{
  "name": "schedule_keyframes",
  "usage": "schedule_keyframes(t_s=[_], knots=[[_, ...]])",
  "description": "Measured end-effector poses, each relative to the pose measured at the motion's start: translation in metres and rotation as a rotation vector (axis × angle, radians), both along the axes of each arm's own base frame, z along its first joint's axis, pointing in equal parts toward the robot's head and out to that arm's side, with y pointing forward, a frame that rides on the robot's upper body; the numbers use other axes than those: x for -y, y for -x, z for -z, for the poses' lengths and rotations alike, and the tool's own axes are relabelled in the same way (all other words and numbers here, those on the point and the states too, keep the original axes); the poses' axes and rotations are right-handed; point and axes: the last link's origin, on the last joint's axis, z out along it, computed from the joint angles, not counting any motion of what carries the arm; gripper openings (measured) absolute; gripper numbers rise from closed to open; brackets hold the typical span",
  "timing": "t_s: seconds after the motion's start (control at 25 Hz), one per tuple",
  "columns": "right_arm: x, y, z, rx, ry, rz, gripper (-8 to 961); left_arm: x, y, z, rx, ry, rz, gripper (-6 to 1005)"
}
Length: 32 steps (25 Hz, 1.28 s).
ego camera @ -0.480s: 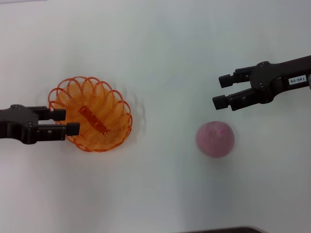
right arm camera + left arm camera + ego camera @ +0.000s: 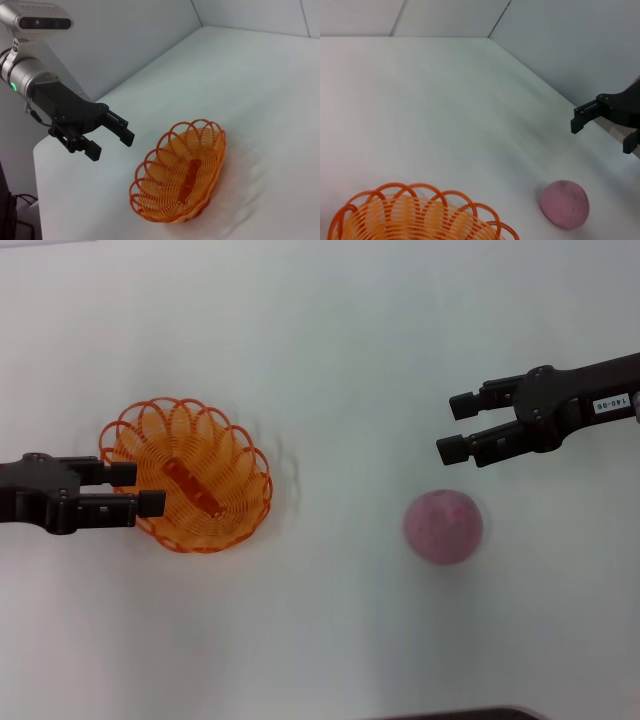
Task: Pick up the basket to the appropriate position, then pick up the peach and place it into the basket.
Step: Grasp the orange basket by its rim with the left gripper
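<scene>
Left claw (image 2: 140, 489) is spread at the basket's (image 2: 187, 475) near rim, above the counter (image 2: 330, 340). Right claw (image 2: 458, 428), also spread, hangs beside the peach (image 2: 443, 526). Basket is judged light and springy; its scalloped rim should be pinched.

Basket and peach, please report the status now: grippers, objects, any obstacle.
Left gripper open at basket rim, not gripping. Right gripper open, above peach. Peach on table, outside basket. Nothing between them.
</scene>
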Motion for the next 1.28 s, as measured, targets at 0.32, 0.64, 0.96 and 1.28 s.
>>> schedule_keyframes(t_s=[0.32, 0.64, 0.96, 1.28], knots=[[0.0, 0.0, 0.0, 0.0, -0.001, 0.0, 924, -0.012, -0.005, -0.007, 0.031, -0.062, -0.045, 716], [-0.001, 0.0, 0.002, -0.002, -0.006, 0.004, 924, -0.054, -0.015, -0.027, -0.053, -0.278, -0.178, 709], [-0.002, 0.001, 0.005, -0.001, -0.014, 0.003, 924, -0.091, -0.044, 0.001, -0.324, -0.233, -0.128, 701], [-0.003, 0.001, 0.006, -0.004, -0.017, 0.002, 924, -0.102, -0.038, 0.029, -0.514, -0.124, -0.117, 693]])
